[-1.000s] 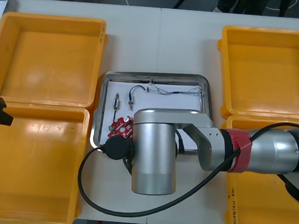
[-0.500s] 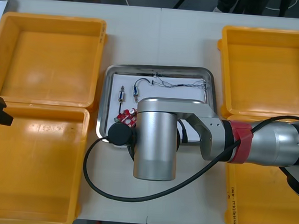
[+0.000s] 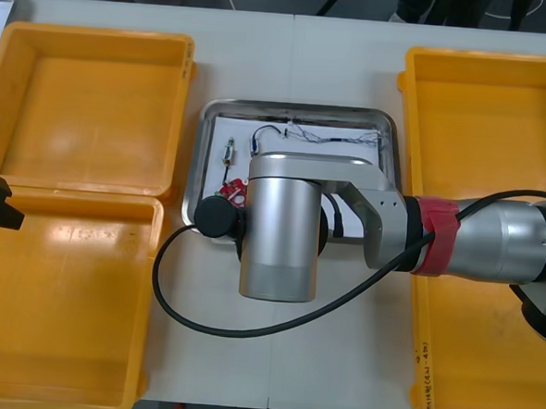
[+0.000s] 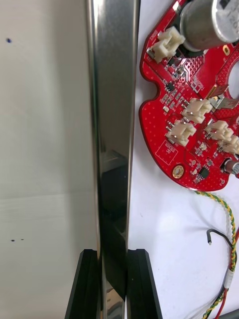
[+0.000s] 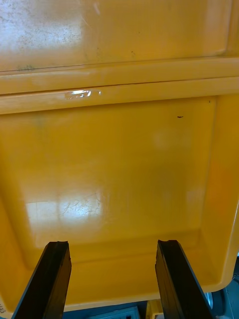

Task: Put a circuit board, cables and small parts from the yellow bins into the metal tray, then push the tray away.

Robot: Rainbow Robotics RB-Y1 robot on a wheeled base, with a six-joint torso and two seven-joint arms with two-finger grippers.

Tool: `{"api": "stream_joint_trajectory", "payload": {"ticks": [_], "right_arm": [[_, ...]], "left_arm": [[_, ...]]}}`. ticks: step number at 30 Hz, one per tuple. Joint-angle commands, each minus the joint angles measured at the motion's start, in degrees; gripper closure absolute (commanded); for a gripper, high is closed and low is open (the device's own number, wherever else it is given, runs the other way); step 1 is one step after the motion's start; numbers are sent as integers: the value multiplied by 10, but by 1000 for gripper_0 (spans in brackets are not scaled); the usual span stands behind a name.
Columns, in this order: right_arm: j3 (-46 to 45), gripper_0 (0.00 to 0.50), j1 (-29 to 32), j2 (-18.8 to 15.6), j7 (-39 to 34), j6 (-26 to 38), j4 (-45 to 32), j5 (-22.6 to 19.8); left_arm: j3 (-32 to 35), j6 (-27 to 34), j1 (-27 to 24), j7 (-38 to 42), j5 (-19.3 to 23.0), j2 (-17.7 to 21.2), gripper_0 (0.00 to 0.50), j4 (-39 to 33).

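**Right arm at the tray rim, left arm waiting.** The right arm (image 3: 281, 228) is reaching over the near half of the metal tray (image 3: 205, 154) and is covering that part from above. The right gripper (image 4: 113, 255) is therefore lying hidden beneath the wrist in the front view.

In the right wrist view its two black fingers are pinching the tray's shiny rim, one finger on the table (image 3: 291, 67) side and one over the white floor. Just inside that rim the red circuit board (image 4: 184, 124) is lying flat, with its far part cut off. From above, a sliver of it is peeking out beside the wrist.

A red and yellow cable (image 4: 228, 219) and a thin black cable (image 4: 219, 234) are running past the board, the black one's bent tip in view. Toward the tray's far rim a small metal part (image 3: 228, 152) and a thin twisted cable (image 3: 328, 136) are lying uncovered; the twisted cable's colours are hard to make out.

Beyond the far rim, open table is stretching away. Left of the tray, a strip of table is separating it from the left yellow bins (image 3: 93, 110). Right of the tray, the rim is standing just beside the far right yellow bin (image 3: 486, 125), and contact cannot be told. On the tray's near side the arm's black hose (image 3: 170, 300) is looping over the table.

The left gripper (image 5: 110, 249), well left of the tray, is hanging with its fingers spread apart over one of the left bins.
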Motion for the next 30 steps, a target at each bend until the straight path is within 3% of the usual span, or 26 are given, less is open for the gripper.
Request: {"api": "stream_joint_trajectory", "payload": {"ticks": [1,15,30], "right_arm": [[-18,500,-39,10,35,-5,19,-4],[-19,500,-78,34,56,-17,83,-7],[-28,500,-91,35,69,-40,112,-4]], "left_arm": [[18,4,15,-32,-2,27,0,-16],[18,4,15,-32,-2,27,0,-16],[18,4,15,-32,-2,27,0,-16]]}}
